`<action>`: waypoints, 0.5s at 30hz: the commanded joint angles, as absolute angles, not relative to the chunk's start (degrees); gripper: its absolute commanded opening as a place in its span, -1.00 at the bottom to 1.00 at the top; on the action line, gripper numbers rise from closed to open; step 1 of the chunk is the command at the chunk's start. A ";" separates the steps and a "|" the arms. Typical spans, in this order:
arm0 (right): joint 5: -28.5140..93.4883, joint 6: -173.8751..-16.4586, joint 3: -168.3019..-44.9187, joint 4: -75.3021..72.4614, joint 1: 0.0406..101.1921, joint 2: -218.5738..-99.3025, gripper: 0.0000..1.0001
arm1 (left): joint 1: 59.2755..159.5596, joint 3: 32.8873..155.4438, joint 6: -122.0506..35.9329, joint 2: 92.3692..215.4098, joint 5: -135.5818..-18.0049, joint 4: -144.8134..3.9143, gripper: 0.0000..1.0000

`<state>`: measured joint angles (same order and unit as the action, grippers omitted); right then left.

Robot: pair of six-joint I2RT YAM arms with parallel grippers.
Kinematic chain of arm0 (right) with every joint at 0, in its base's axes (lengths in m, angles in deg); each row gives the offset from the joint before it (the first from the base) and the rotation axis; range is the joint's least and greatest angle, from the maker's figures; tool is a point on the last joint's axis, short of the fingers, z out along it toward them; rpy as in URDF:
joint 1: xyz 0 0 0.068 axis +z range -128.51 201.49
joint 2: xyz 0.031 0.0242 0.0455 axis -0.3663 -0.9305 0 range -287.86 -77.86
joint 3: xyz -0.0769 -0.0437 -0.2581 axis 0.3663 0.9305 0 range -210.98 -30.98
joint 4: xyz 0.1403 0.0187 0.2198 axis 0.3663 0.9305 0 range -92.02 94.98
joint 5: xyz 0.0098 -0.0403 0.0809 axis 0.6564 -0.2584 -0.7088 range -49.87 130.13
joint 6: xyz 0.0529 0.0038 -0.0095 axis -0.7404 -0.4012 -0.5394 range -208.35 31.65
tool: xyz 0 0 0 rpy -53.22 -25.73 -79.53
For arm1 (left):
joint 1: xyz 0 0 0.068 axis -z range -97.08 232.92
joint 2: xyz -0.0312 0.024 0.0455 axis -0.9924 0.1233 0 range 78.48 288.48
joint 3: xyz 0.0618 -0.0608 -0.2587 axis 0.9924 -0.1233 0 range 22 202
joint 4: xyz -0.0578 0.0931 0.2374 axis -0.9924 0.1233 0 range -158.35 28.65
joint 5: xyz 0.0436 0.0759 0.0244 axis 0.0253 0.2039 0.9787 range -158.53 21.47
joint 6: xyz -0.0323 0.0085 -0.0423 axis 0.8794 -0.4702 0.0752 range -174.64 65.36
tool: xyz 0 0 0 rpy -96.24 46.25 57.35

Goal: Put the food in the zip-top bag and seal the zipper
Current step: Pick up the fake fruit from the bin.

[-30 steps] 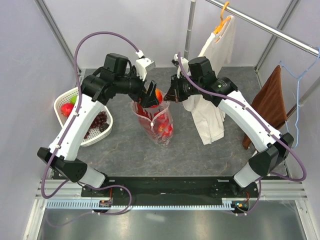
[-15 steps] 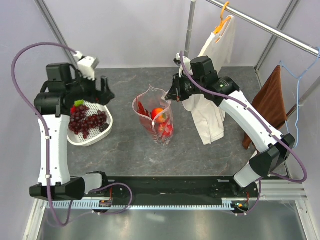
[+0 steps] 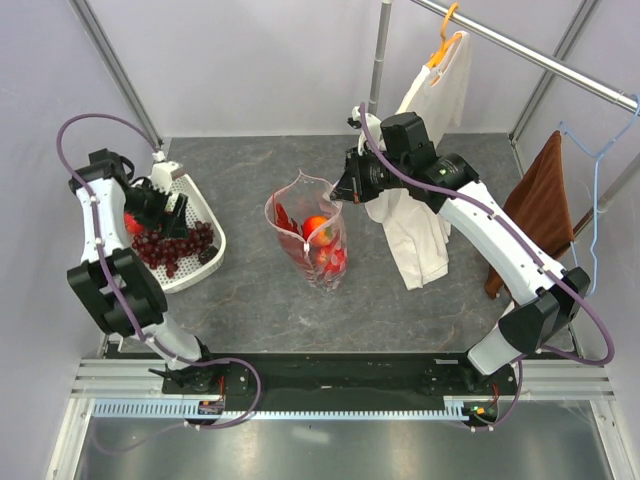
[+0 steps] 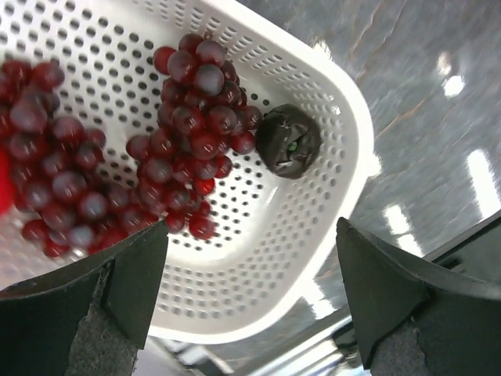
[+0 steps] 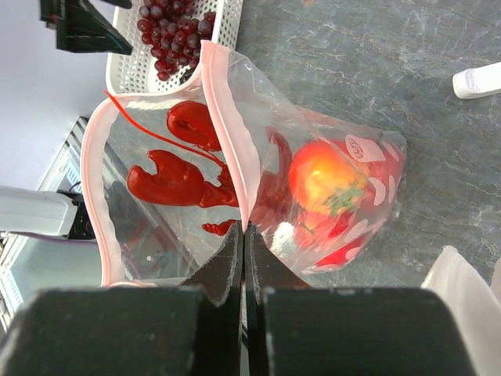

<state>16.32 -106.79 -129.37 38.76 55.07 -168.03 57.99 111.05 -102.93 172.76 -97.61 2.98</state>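
The right gripper (image 5: 244, 239), closed, pinches the rim of the zip-top bag (image 3: 305, 255) at the centre. The left gripper (image 4: 249, 266) hangs open over the grapes (image 4: 196, 125) in the basket (image 4: 348, 149) at the left. A shallow grasp could drop the bunch.

White-and-black arms (image 3: 480, 225), purple cables (image 3: 64, 140)
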 commanded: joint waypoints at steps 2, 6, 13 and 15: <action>15.34 -106.11 -130.20 37.80 54.89 -168.21 -1.00 | 58.49 117.44 -123.62 178.14 -99.38 3.11 0.90; 15.87 -105.93 -131.08 37.89 54.89 -168.56 -1.00 | 59.36 118.06 -128.63 182.79 -98.59 0.48 0.93; 16.75 -105.14 -131.17 38.06 54.89 -169.35 -1.00 | 60.68 118.06 -131.10 187.99 -100.43 0.21 0.92; 16.58 -105.14 -131.08 38.15 54.97 -169.44 -1.00 | 61.12 117.01 -129.62 188.69 -100.96 0.03 0.92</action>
